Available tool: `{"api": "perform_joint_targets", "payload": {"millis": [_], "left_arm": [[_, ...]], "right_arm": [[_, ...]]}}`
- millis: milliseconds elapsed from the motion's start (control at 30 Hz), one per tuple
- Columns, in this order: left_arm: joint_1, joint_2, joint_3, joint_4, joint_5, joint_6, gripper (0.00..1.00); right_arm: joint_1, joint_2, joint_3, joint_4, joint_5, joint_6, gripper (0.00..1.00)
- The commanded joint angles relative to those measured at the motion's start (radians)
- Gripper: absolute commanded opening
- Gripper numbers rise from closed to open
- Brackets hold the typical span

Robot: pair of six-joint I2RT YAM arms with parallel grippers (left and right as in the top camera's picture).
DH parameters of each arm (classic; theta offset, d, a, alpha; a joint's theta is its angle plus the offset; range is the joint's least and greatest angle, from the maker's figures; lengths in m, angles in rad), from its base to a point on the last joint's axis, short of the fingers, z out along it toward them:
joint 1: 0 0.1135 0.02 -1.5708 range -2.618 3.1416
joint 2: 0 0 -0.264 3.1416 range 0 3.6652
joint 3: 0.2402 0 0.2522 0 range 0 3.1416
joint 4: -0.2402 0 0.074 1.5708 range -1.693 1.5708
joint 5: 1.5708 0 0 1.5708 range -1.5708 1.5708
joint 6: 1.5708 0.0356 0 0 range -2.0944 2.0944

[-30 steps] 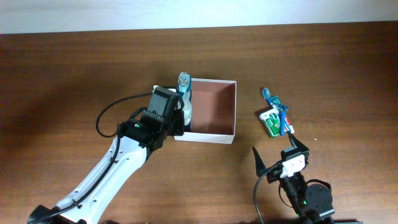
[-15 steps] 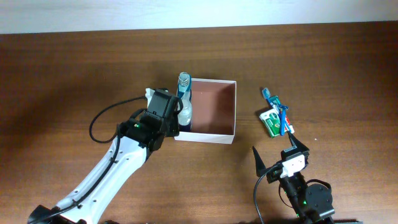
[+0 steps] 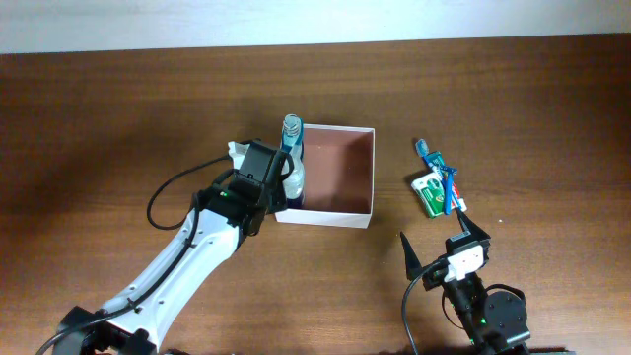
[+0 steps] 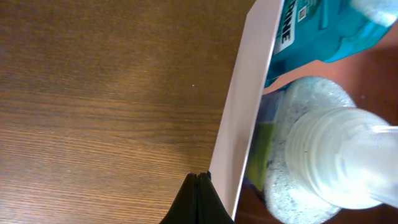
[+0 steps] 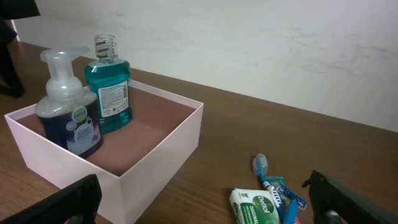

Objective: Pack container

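**Q:** Where is the container, and what is it made of?

**A:** You find the container (image 3: 340,163) near the middle of the wooden worktop (image 3: 513,108), which is dark brown with a fine grain. It is a square, shallow box with thin, smooth white walls and a matt pinkish-brown floor. At its left wall stand two bottles. One is a flat-sided mouthwash bottle (image 5: 109,87) of clear teal plastic. The other is a rounded foam pump bottle (image 5: 68,121), dark blue with a frosted white pump.

**Q:** And my two hands?

**A:** Your left hand (image 4: 198,193) is closed with nothing between the black fingers. It is just outside the left wall, and I cannot tell if it touches. Your right hand (image 3: 441,247) is fully open and empty, well apart from the box. Just in front of its fingers lie a blue toothbrush (image 5: 267,177) and a glossy green and white Dettol pack (image 5: 252,208).
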Motion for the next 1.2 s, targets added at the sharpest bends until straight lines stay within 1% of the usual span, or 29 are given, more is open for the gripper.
{"api": "perform_joint_targets", "payload": {"millis": [0, 167, 667, 833, 1000, 1167], "left_arm": [[0.002, 0.007, -0.004, 0.012, 0.019, -0.037, 0.0], [0.002, 0.008, -0.004, 0.014, 0.027, -0.06, 0.01], [0.002, 0.042, -0.005, 0.033, 0.053, -0.063, 0.0], [0.002, 0.042, -0.005, 0.044, 0.103, -0.063, 0.0], [0.002, 0.042, -0.005, 0.044, 0.11, -0.063, 0.0], [0.002, 0.042, -0.005, 0.053, 0.15, -0.063, 0.01]], "right_arm": [[-0.008, -0.003, -0.005, -0.006, -0.002, -0.004, 0.99], [-0.008, -0.003, -0.005, -0.006, -0.002, -0.004, 0.99], [-0.008, -0.003, -0.005, -0.006, -0.002, -0.004, 0.99], [-0.008, -0.003, -0.005, -0.006, -0.002, -0.004, 0.99], [-0.008, -0.003, -0.005, -0.006, -0.002, -0.004, 0.99], [-0.008, -0.003, -0.005, -0.006, -0.002, -0.004, 0.99]]}}
